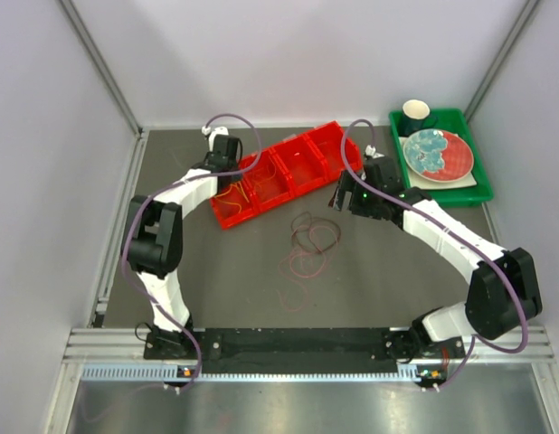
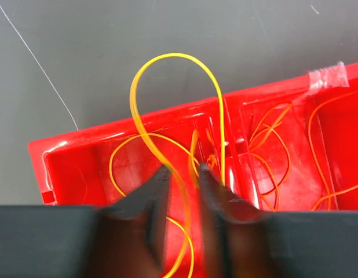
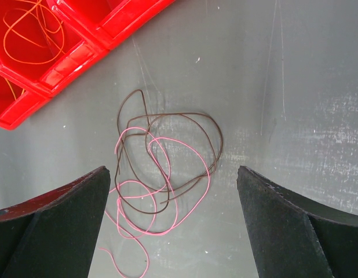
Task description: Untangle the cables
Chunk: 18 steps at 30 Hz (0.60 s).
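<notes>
Soft, even light falls from overhead, casting only faint shadows. Pale glare streaks the grey counter in the right wrist view. Near the lens, the jaws of the left gripper blur dark; the red bin gleams.

In the left wrist view the left end effector is dark and blurred. The yellow cable passes between its fingers and off the bottom edge, and whether they pinch it is unclear. The bin is cut off at the right. In the right wrist view the pink cable leaves the bottom edge. From above, the strands of the tangle are too thin to separate.
</notes>
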Available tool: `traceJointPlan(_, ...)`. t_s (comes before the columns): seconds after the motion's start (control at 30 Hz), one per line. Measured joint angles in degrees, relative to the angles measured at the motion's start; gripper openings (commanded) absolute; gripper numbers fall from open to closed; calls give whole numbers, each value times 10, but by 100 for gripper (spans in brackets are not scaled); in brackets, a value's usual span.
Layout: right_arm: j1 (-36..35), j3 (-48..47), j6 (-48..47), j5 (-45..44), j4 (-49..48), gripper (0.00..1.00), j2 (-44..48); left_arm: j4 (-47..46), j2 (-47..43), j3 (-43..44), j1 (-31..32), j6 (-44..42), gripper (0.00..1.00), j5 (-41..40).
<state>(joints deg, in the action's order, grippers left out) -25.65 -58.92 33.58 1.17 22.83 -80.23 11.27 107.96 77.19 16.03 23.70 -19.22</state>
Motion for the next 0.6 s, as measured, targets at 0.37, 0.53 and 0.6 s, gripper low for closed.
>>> traceJointPlan(0.37,0,0,0,0,0,90,0,13,-64,-47,-4,24,0,-13)
traceJointPlan(0.53,0,0,1,4,-2,90,0,15,-126,-89,-5,30,0,-3)
traceJointPlan(0.6,0,0,1,7,-5,90,0,17,-134,-102,-6,32,0,5)
